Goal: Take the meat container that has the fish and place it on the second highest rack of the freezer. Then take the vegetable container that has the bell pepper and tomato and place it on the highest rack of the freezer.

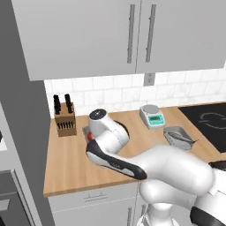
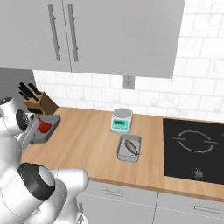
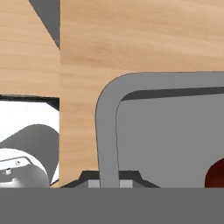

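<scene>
Counting across the wooden table [image 2: 87, 135]: two shallow grey rectangular trays with raised rims, one wooden knife block with black handles [image 1: 65, 118], one small grey kitchen scale with a teal display [image 2: 121, 120], one black glass cooktop [image 2: 194, 146] set into the top at the right. Two grey wall cupboards with long bar handles [image 1: 128, 35] hang above a white tiled backsplash.

The meat container [image 2: 129, 148], a grey tray holding one grey fish, sits near the middle of the table, just in front of the scale and left of the cooktop, well apart from the arm's working end. The vegetable container [image 2: 46, 127], the grey tray with red pieces inside, lies at the left end of the table, just beside the knife block.

In the left base view the arm's white links cover most of the vegetable container; a small red spot and a sliver of grey rim peek out beside the wrist. The right base view gives that tray more openly, with red contents visible past the hand [image 2: 38, 127]. The hand view looks straight down on the tray's rounded grey corner and rim [image 3: 107, 131], with one dark red piece [image 3: 216, 175] at the right edge.

The hand's fingers are drawn together, clamped on the vegetable container's rim at its near corner, as the hand view shows. Whether the tray rests on the table or is lifted cannot be told.
</scene>
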Motion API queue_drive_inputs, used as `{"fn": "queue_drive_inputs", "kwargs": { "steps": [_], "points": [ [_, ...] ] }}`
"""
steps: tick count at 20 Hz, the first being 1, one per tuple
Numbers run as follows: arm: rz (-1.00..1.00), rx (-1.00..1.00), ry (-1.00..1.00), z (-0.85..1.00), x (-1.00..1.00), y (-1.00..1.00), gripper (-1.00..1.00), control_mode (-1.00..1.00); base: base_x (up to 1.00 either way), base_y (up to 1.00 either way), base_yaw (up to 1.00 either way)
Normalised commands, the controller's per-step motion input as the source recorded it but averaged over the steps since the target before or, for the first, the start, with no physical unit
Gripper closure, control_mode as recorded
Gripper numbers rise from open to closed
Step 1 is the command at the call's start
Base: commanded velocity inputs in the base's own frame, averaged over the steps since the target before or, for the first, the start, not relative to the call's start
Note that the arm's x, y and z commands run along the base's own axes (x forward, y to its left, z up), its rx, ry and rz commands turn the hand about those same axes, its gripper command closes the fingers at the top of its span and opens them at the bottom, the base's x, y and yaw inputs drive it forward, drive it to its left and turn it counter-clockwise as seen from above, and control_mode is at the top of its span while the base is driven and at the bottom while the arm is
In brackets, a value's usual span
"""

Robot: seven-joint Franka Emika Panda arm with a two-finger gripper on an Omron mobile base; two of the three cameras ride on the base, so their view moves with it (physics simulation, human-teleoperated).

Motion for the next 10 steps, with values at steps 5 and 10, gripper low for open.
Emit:
{"fn": "queue_drive_inputs", "kwargs": {
  "steps": [5,10],
  "points": [
    [0.00,-0.05,0.00,0.53,-0.19,-1.00,1.00,-1.00,0.00,0.00,0.00],
    [0.01,-0.04,-0.01,0.32,-0.21,-0.99,1.00,-1.00,0.00,0.00,0.00]
  ]
}}
